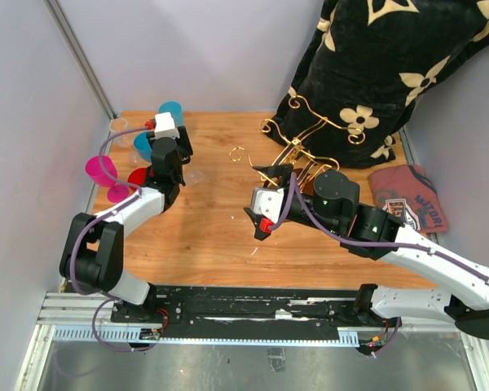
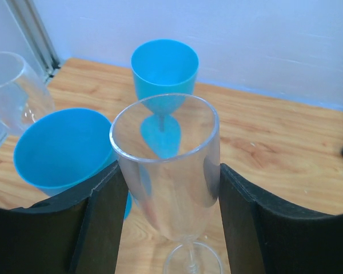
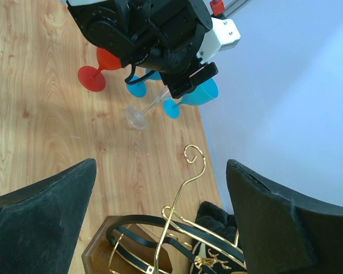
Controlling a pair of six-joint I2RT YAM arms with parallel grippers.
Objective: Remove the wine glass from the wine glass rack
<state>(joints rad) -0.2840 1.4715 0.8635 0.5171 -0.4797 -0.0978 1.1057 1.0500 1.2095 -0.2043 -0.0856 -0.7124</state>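
My left gripper [image 1: 179,151] is shut on the bowl of a clear wine glass [image 2: 166,165], with a black finger [image 2: 103,222] pressed on each side. In the right wrist view the glass [image 3: 135,119] hangs tilted from the left gripper [image 3: 180,85], its foot at the wooden table. The wine glass rack [image 1: 297,159], gold wire with curled arms on a dark brown base [image 3: 98,246], stands at the table's back middle with no glass on it in view. My right gripper [image 1: 279,177] is open and empty just above the rack [image 3: 160,211].
Two blue glasses [image 2: 163,68] [image 2: 60,148] and another clear glass [image 2: 11,91] stand close around the held glass. A pink glass [image 1: 102,171] and a red glass [image 1: 137,175] stand at the left. A black flowered blanket [image 1: 375,73] and a reddish shirt [image 1: 407,195] lie at the back right.
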